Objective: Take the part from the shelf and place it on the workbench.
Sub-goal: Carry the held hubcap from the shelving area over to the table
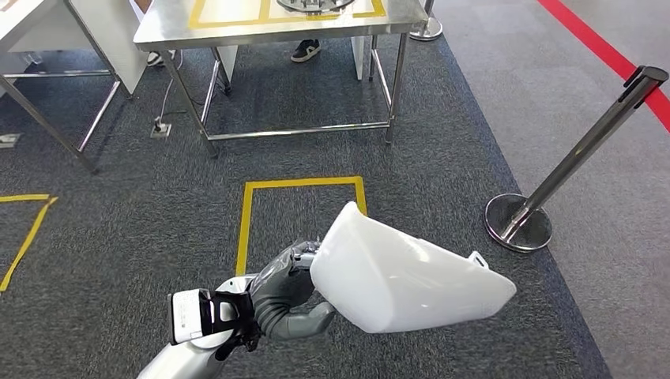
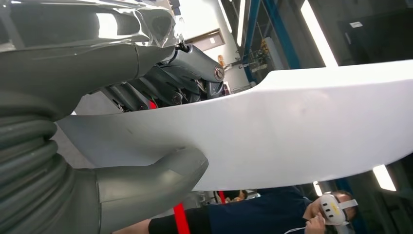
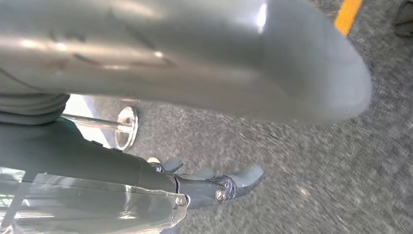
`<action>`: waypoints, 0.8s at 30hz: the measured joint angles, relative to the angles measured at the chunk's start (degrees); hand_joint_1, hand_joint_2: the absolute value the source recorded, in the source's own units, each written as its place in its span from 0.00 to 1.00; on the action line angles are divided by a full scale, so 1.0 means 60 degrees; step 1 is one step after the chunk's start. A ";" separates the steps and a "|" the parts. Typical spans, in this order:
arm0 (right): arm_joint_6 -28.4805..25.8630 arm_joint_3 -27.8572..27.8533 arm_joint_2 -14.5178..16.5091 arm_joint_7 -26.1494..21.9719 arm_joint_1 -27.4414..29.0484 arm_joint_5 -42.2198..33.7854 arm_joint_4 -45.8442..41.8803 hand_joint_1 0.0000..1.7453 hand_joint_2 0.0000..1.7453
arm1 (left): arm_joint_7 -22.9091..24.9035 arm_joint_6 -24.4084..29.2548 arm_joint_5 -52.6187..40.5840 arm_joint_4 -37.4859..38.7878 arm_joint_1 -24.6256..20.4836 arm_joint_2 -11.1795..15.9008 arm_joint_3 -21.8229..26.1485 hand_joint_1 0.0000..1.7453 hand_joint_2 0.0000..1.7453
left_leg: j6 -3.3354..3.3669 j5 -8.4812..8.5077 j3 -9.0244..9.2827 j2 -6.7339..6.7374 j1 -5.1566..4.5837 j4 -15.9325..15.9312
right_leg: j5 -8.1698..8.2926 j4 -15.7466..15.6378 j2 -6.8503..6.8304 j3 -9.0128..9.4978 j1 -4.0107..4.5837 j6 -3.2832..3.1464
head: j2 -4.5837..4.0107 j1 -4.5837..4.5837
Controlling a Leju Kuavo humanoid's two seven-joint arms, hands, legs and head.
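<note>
The left hand (image 1: 288, 288) holds the part (image 1: 403, 276), a white curved shell, by its near edge, thumb under and fingers over; the part juts out to the right of the hand, above the carpet. It looks stiff, smooth and light, likely slippery plastic, so a grip on the thin rim could let it pivot; a hold deeper in would steady it. The desk (image 1: 237, 31) stands well ahead of the hand, its far side cut off. The right hand (image 3: 214, 187) hangs over the floor, holding nothing, fingers apart. The part's inside is hidden.
</note>
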 joint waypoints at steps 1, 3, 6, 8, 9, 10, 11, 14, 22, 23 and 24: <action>0.0000 -0.0002 0.0001 -0.0002 0.0002 -0.0001 0.0000 0.00 0.00 | -0.0001 0.0000 -0.0003 -0.0011 0.0003 0.0001 0.0003 1.00 1.00 | -0.0050 -0.0191 -0.0303 0.0013 0.0015 0.0555 | -0.0076 -0.0009 -0.0003 0.0082 -0.0011 -0.0040 | 0.0000 -0.0017; 0.0000 -0.0006 0.0006 -0.0004 0.0004 -0.0003 0.0000 0.00 0.00 | -0.0001 0.0000 -0.0004 -0.0014 0.0036 0.0015 0.0006 1.00 1.00 | -0.0116 -0.0569 -0.1264 0.0020 0.0040 0.1985 | -0.0242 -0.0009 -0.0007 0.0243 -0.0014 -0.0069 | 0.0000 -0.0034; 0.0000 -0.0015 0.0012 -0.0003 0.0031 0.0000 0.0000 0.00 0.00 | -0.0001 0.0000 -0.0005 -0.0013 0.0089 0.0038 0.0007 1.00 1.00 | -0.0082 0.0094 -0.1994 0.0023 0.0044 0.2287 | -0.0548 -0.0011 -0.0001 0.0628 -0.0011 -0.0051 | 0.0000 -0.0036; 0.0000 -0.0017 0.0019 -0.0005 0.0034 0.0001 0.0000 0.00 0.00 | -0.0001 0.0000 -0.0005 -0.0013 0.0094 0.0045 0.0014 1.00 1.00 | 0.0024 0.1104 -0.1668 0.0033 0.0017 0.1013 | -0.0784 -0.0034 0.0011 0.0933 -0.0015 -0.0014 | 0.0000 -0.0029; 0.0000 -0.0017 0.0026 -0.0008 0.0026 0.0005 0.0000 0.00 0.00 | 0.0000 0.0002 -0.0008 -0.0014 0.0093 0.0048 0.0018 1.00 1.00 | 0.0085 0.1365 -0.1445 0.0040 -0.0017 0.0447 | -0.0892 -0.0060 0.0021 0.1040 -0.0012 0.0035 | -0.0001 -0.0024; 0.0000 -0.0017 0.0034 -0.0013 0.0019 0.0012 0.0000 0.00 0.00 | 0.0002 0.0004 -0.0013 -0.0017 0.0094 0.0049 0.0023 1.00 1.00 | 0.0141 0.1430 -0.1284 0.0043 -0.0051 0.0116 | -0.0976 -0.0115 0.0023 0.1120 -0.0014 0.0094 | -0.0002 -0.0011; 0.0002 -0.0017 0.0045 -0.0020 0.0013 0.0021 0.0002 0.00 0.00 | 0.0003 0.0007 -0.0019 -0.0025 0.0097 0.0048 0.0026 1.00 1.00 | 0.0193 0.1329 -0.1179 0.0031 -0.0079 -0.0017 | -0.1008 -0.0151 0.0016 0.1206 -0.0015 0.0165 | -0.0003 -0.0003; 0.0007 -0.0015 0.0070 -0.0043 -0.0030 0.0039 0.0006 0.00 0.00 | 0.0004 0.0012 -0.0037 -0.0054 0.0100 0.0016 0.0032 1.00 1.00 | 0.0348 0.1103 -0.0813 -0.0017 -0.0032 -0.0276 | -0.0711 0.0302 -0.0021 0.1150 -0.0013 0.0351 | -0.0003 0.0008; 0.0007 -0.0023 0.0060 -0.0077 0.0022 0.0040 0.0007 0.00 0.00 | 0.0006 0.0015 -0.0074 -0.0047 0.0126 -0.0007 0.0024 1.00 1.00 | 0.0451 0.0013 0.0636 -0.0070 0.0029 -0.0429 | -0.1560 0.1980 -0.0027 -0.1391 -0.0006 0.0502 | 0.0000 0.0086; 0.0009 -0.0029 0.0061 -0.0072 0.0041 0.0039 0.0009 0.00 0.00 | 0.0006 0.0015 -0.0074 -0.0038 0.0132 -0.0004 0.0023 1.00 1.00 | 0.0416 -0.0178 0.0828 -0.0073 0.0029 -0.0432 | -0.0976 0.1434 -0.0037 -0.1397 -0.0006 0.0486 | 0.0000 0.0091; 0.0012 -0.0036 0.0067 -0.0068 0.0062 0.0037 0.0012 0.00 0.00 | 0.0006 0.0015 -0.0075 -0.0025 0.0145 0.0000 0.0020 1.00 1.00 | 0.0369 -0.0379 0.1000 -0.0081 0.0017 -0.0429 | -0.0222 0.0938 -0.0055 -0.1367 0.0002 0.0442 | 0.0000 0.0100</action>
